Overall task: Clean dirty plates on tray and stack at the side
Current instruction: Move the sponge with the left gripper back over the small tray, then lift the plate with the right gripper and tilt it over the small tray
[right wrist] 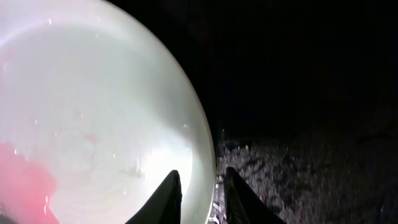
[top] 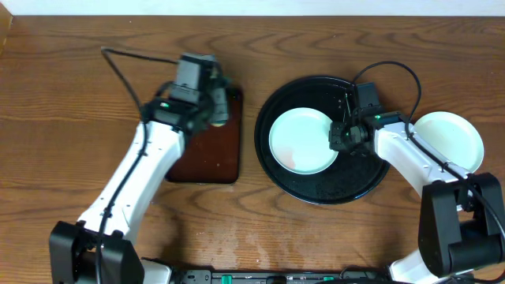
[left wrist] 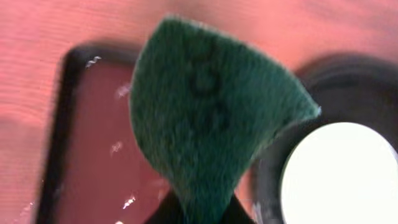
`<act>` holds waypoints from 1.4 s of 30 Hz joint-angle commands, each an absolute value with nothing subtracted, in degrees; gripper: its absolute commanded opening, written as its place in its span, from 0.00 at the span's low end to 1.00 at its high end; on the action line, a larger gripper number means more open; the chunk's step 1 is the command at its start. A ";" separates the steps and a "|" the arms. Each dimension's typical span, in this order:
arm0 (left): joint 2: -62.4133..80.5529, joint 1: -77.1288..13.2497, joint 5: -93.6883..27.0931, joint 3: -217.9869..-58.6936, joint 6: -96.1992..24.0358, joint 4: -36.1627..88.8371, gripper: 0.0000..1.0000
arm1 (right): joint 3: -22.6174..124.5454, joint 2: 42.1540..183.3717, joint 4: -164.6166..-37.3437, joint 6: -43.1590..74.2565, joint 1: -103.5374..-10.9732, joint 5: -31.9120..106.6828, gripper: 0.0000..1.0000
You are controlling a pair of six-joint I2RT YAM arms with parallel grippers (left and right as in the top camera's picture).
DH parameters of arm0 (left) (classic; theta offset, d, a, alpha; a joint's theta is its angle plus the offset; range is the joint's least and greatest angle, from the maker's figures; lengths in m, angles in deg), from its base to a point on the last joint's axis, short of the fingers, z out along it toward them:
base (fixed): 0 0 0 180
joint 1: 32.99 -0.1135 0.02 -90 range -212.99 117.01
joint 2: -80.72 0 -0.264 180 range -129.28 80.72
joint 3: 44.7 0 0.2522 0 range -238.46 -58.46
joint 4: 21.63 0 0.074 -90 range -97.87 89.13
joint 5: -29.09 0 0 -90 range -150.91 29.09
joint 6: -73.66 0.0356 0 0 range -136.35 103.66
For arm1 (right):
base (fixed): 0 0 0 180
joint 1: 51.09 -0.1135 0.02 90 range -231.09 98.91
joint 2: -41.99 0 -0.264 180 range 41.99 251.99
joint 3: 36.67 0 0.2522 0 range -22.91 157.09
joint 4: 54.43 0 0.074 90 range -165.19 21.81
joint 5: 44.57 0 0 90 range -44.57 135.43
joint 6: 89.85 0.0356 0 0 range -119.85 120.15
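The left fingers [left wrist: 163, 214] are pinching a green sponge [left wrist: 211, 106] above the rectangular brown tray [left wrist: 93, 137]; the right fingers [right wrist: 168, 199] are standing slightly spread astride the rim of a red-smeared mint plate [right wrist: 93, 93] lying in the black tray [top: 316, 188]; another plate [top: 450, 138] is sitting on the desk [top: 63, 95] just beside it.

I see the tabletop [top: 63, 95] in warm brown wood grain. The round tray [top: 331, 196] is black, flecked with pale glints. The plate [top: 301, 140] on it is pale mint-white with a pinkish-red smear [right wrist: 22, 180]. The other plate [top: 450, 138] is creamy white. The rectangular tray [top: 213, 158] is glossy dark red-brown, and the sponge [left wrist: 211, 118] is dark green.
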State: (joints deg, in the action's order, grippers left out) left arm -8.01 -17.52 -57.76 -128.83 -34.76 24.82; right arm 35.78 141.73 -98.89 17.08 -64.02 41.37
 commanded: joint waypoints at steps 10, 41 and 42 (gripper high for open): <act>-9.41 -21.46 -57.97 -129.18 -35.74 27.46 0.08 | 36.07 145.95 -95.55 16.82 -63.87 41.96 0.01; -6.00 -23.21 -53.84 -129.64 -39.59 31.53 0.08 | 54.67 130.76 -107.20 10.06 -64.00 45.09 0.01; -4.21 -23.78 -53.84 -129.64 -40.77 31.55 0.08 | 55.74 130.78 -107.18 10.85 -64.04 44.46 0.01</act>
State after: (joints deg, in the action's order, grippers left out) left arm -10.77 -21.98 -53.91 -128.83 -37.03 31.55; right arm 50.36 132.14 -107.15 10.13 -63.98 46.95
